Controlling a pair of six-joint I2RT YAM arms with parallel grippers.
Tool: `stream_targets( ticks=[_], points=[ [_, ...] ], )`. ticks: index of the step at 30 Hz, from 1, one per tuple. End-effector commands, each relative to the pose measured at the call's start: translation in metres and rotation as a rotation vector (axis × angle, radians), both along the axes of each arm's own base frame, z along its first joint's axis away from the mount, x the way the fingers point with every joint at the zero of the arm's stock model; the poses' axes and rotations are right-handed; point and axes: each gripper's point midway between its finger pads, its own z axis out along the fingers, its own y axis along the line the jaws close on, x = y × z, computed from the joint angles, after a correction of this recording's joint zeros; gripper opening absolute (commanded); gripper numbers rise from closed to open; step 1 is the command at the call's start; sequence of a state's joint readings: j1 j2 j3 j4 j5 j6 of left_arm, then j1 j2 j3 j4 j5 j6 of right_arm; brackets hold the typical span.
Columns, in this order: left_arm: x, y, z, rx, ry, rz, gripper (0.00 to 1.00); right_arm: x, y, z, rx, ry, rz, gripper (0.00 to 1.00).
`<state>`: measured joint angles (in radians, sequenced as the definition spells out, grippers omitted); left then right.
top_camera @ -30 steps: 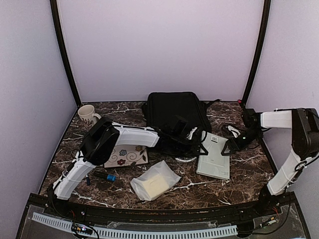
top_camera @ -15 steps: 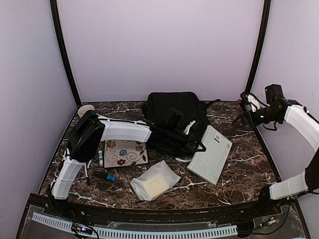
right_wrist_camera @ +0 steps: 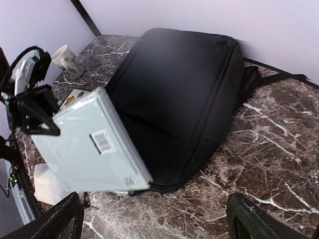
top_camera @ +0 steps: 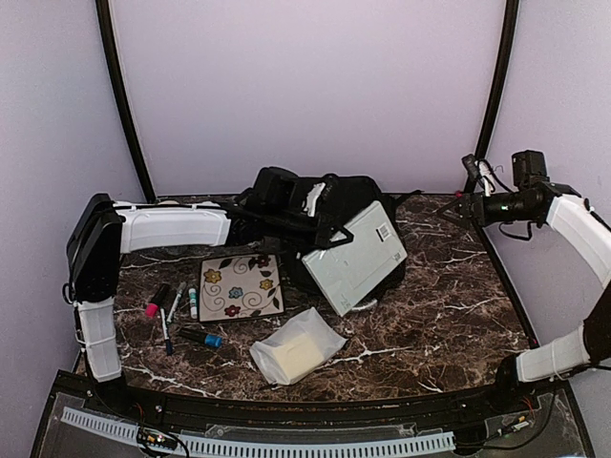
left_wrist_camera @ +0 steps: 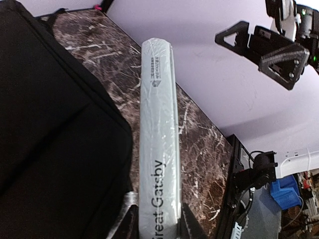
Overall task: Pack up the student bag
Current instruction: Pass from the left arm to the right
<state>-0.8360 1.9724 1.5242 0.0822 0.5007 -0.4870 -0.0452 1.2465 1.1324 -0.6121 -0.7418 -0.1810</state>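
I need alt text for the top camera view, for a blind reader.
The left fingers grip a grey book tilted over the black bag on a marble table; the right fingers, open and empty, hang at the right. A floral notebook, markers and a white pouch lie nearer.

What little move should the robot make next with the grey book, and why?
Probably bring the open right gripper to the grey book's free side to grip it. The left gripper holds the grey book tilted above the bag, and the right gripper is raised and empty, so it can take hold of the book.
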Motion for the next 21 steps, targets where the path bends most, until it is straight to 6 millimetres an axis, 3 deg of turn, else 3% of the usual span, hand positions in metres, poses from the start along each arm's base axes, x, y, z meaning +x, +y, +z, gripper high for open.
stream_targets(
  ticks=[1, 5, 8, 12, 17, 21],
  points=[
    [0.012, 0.02, 0.084, -0.142, -0.212, 0.054, 0.0, -0.007, 0.027, -0.001, 0.067, 0.019, 0.141, 1.0],
    [0.007, 0.023, 0.077, -0.144, -0.23, 0.03, 0.0, -0.014, 0.051, -0.023, -0.046, -0.001, 0.231, 0.98],
    [-0.005, 0.022, 0.079, -0.209, -0.233, -0.013, 0.0, -0.012, 0.06, -0.029, -0.045, -0.023, 0.265, 0.95],
    [-0.014, 0.032, 0.101, -0.339, -0.266, 0.006, 0.0, -0.006, 0.07, -0.029, 0.045, 0.024, 0.28, 0.91],
    [-0.013, 0.051, 0.127, -0.44, -0.348, 0.102, 0.0, 0.004, 0.077, -0.025, 0.153, 0.055, 0.242, 0.94],
    [-0.011, 0.068, 0.152, -0.545, -0.419, 0.187, 0.0, 0.004, 0.086, -0.035, 0.225, 0.144, 0.264, 0.94]
  ],
)
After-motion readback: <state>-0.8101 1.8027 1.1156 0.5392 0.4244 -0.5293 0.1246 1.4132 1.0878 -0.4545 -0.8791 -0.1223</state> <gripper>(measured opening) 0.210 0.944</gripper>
